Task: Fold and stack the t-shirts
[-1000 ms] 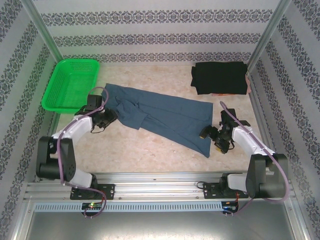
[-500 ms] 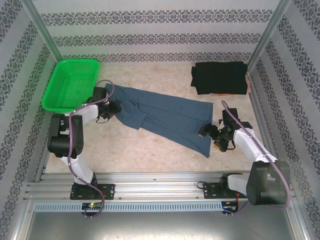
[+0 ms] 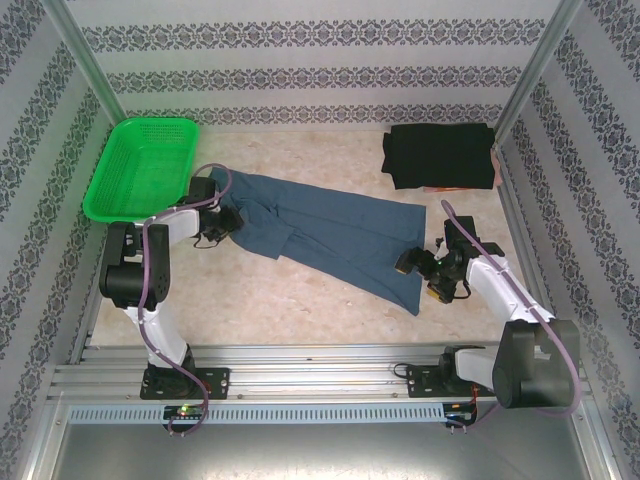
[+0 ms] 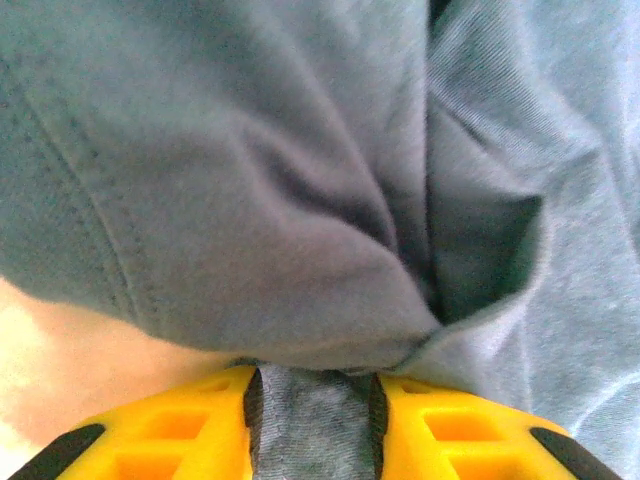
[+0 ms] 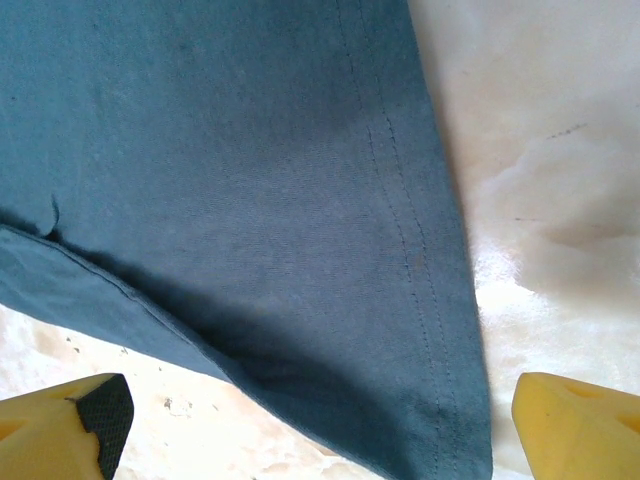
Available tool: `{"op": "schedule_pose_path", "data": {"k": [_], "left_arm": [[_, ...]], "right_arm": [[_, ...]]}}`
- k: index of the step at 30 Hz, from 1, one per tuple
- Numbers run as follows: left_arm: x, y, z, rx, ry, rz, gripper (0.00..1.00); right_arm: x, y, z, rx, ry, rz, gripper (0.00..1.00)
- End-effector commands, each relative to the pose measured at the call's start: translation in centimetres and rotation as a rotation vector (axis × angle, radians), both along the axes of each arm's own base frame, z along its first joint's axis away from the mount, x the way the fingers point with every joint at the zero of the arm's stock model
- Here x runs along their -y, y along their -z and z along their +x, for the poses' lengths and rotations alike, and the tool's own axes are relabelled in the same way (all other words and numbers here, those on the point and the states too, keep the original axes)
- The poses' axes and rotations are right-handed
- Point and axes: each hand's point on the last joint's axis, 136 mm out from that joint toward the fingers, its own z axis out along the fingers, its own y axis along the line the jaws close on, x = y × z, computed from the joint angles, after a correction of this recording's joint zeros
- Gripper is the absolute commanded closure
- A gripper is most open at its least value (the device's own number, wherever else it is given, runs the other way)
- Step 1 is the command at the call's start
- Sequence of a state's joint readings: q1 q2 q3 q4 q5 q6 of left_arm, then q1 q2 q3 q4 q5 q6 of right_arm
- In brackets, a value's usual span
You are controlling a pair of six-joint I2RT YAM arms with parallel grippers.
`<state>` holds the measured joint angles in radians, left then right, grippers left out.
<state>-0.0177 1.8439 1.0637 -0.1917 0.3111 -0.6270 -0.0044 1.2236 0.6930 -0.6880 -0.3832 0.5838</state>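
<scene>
Well, starting at the left of my overhead feed, the green basket [image 3: 140, 165] sits at the far-left corner of the surface [image 3: 300, 310]. Just beside its near-right corner is the left gripper [image 3: 222, 222], at the left end of the slate-blue t-shirt [image 3: 340, 235]. On the left wrist camera I see a bunched fold of that blue cloth filling the gap between the yellow fingers [image 4: 170, 435], but I read this gripper as not yet pinching the shirt, jaws still part open around the fabric. The shirt lies as a long, rumpled band running diagonally from beside the basket towards the near right, with creases near its left end. Far right, at the back corner, the black t-shirt [image 3: 440, 155] lies folded into a neat rectangle, well apart from the blue one. Last, the right gripper [image 3: 425, 272] is at the blue shirt's near-right corner with its jaws spread wide. On the right wrist camera the stitched hem and that corner lie between the two fingertips [image 5: 575, 425]. I cannot tell whether the tips touch the surface.
</scene>
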Motion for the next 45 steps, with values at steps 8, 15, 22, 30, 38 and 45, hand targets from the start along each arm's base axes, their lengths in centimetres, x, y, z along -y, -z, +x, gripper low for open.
{"op": "schedule_pose_path", "data": {"k": [8, 15, 22, 30, 38, 45], "left_arm": [[-1.4, -1.1, -2.2, -0.032, -0.019, 0.066, 0.57], [-1.8, -0.1, -2.9, -0.082, -0.018, 0.089, 0.62], [-1.8, 1.8, -1.7, -0.114, -0.017, 0.097, 0.67], [-0.6, 2.4, 0.6, -0.112, 0.01, 0.08, 0.8], [0.2, 1.6, 1.5, -0.099, 0.046, 0.089, 1.0], [0.2, -2.1, 1.3, -0.037, 0.054, 0.104, 1.0]], "right_arm": [[0.0, -0.7, 0.3, 0.008, -0.021, -0.003, 0.02], [0.0, -0.7, 0.3, 0.008, -0.022, -0.001, 0.02], [0.1, -0.6, 0.2, 0.003, -0.019, -0.007, 0.02], [0.7, 0.0, -0.4, -0.03, 0.016, -0.031, 0.02], [0.9, 0.4, -0.6, -0.049, 0.032, -0.037, 0.02], [0.7, 0.1, -0.2, -0.03, 0.028, -0.022, 0.02]]}}
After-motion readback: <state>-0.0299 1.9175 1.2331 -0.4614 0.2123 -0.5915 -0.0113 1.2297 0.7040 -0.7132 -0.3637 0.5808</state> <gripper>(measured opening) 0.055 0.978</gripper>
